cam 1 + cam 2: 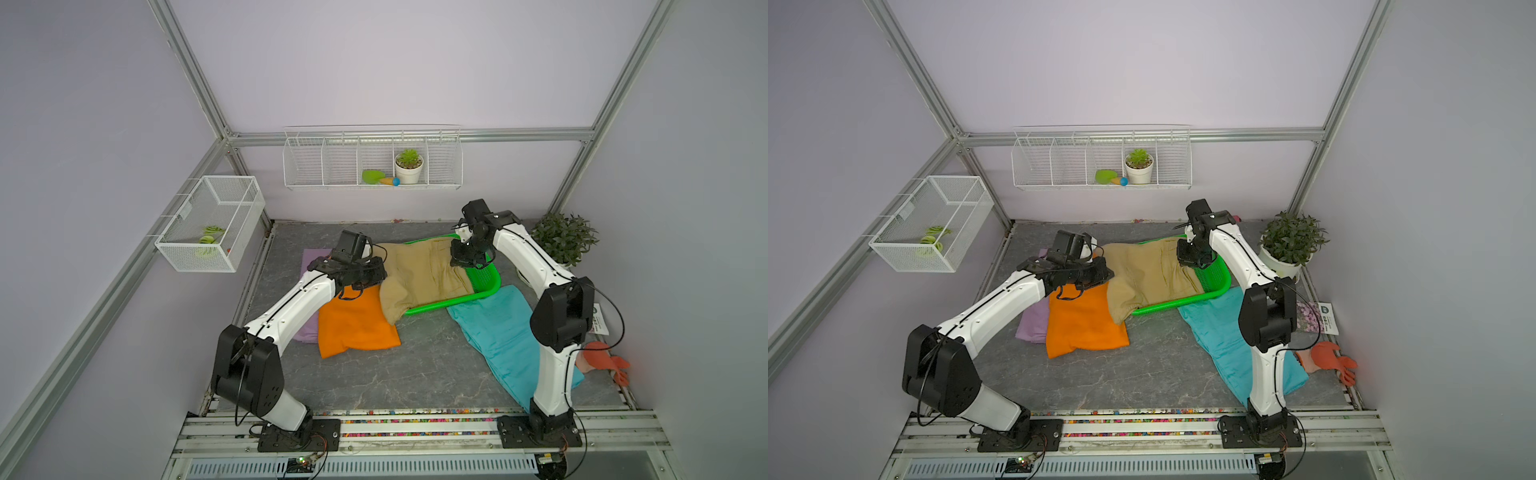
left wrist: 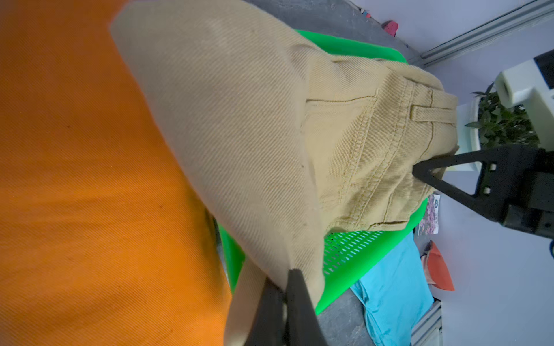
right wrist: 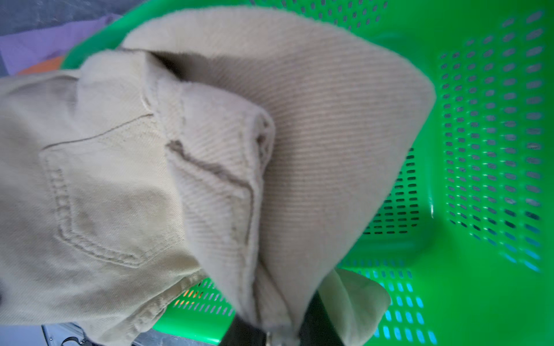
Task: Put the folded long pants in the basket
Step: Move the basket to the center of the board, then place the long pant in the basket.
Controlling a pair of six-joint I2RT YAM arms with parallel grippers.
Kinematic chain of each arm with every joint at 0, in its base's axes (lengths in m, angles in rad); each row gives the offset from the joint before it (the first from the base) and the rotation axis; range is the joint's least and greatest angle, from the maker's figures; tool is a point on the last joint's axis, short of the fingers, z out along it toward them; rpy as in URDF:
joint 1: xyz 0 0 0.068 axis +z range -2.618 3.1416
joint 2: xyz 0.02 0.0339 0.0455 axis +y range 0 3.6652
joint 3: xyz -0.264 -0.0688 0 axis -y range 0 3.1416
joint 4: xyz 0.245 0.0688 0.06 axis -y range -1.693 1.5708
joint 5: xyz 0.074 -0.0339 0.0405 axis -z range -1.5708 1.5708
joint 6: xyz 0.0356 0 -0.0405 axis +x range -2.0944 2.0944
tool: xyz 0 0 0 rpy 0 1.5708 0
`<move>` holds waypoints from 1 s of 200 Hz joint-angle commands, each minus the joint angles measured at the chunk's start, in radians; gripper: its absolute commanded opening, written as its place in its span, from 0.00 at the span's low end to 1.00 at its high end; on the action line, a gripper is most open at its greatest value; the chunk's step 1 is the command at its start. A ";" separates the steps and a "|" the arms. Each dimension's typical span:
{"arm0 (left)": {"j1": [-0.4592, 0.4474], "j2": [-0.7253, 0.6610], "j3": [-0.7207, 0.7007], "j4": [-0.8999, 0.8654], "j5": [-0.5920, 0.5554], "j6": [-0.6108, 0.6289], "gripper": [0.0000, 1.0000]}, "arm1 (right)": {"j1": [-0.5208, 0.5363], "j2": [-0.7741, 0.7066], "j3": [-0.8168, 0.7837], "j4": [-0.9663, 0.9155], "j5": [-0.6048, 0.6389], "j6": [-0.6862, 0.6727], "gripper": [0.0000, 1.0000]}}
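We're pinching the khaki pants [image 1: 419, 274] lengthwise: right claw [image 3: 278, 332] over the green basket [image 1: 482, 286], left claw [image 2: 286, 280] hanging outside it.

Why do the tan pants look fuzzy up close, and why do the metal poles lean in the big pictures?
Right wrist view: the khaki pants sit too near the lens, so edges go soft, while the green basket holes stay clearer. Left wrist view: the orange pants smear into blur. Both top views: the wide lens splays the frame poles outward; light is even, shadows faint.
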 commanded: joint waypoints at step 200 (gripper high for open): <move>0.005 0.401 0.299 -0.136 0.008 -0.058 0.00 | -0.130 0.391 0.457 -0.243 0.189 -0.041 0.00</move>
